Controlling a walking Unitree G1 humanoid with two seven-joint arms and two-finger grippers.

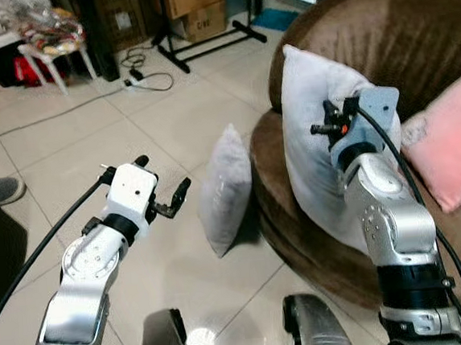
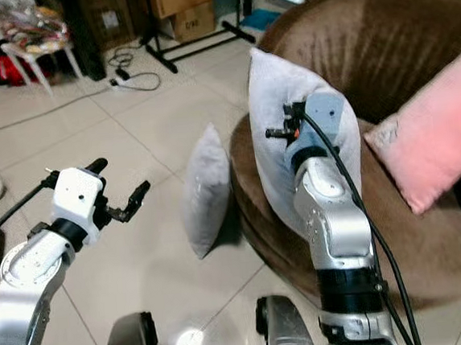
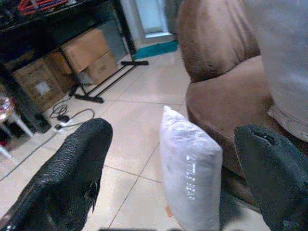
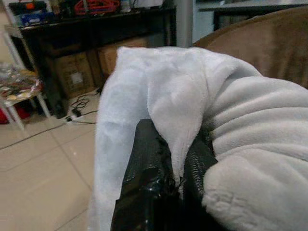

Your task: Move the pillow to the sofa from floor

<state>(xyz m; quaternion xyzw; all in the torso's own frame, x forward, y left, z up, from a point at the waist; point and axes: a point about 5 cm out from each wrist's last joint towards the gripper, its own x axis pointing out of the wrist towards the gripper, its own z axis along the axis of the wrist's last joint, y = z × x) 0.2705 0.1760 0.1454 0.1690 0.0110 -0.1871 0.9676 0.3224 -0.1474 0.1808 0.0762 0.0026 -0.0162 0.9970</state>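
The right claw (image 4: pixel 175 163) pinches a white pillow (image 1: pixel 313 145) apparently resting on the brown sofa (image 1: pixel 412 35), while the left claw (image 1: pixel 163 186) hangs spread beside it.

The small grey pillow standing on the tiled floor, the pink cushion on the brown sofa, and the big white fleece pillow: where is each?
small grey pillow (image 1: pixel 224 191), left eye view, middle of its face.
pink cushion (image 2: pixel 442 142), right eye view, its centre.
big white fleece pillow (image 1: pixel 308 133), left eye view, upper front, beside the right gripper.

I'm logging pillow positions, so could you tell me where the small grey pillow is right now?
The small grey pillow stands on edge on the tiled floor, against the brown sofa's front, ahead of the open left gripper.
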